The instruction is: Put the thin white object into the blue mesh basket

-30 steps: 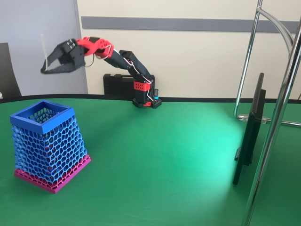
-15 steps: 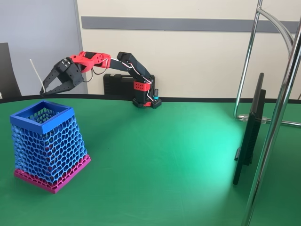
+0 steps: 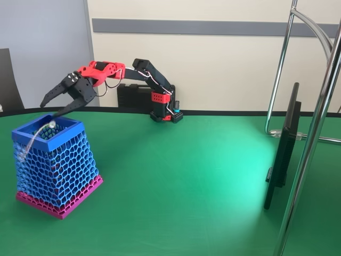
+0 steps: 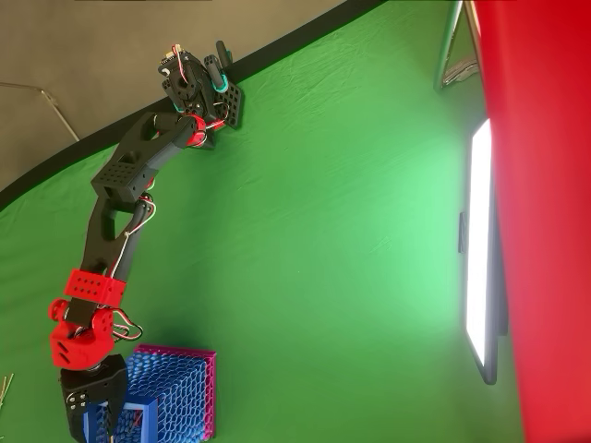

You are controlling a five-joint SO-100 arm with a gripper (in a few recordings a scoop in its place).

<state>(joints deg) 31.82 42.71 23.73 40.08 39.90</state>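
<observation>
Above the blue mesh basket (image 3: 53,160) the claw (image 3: 55,106) is partly open, empty; thin white object (image 3: 36,136) in front of the rim

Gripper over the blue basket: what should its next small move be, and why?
Probably a lift straight up and back from the blue mesh basket. In the fixed view the gripper hangs open just above the rim, and the thin white object shows as a blurred curve in front of the rim and mesh, apparently free of the fingers. With nothing left to hold, clearing the rim seems the sensible step.
</observation>
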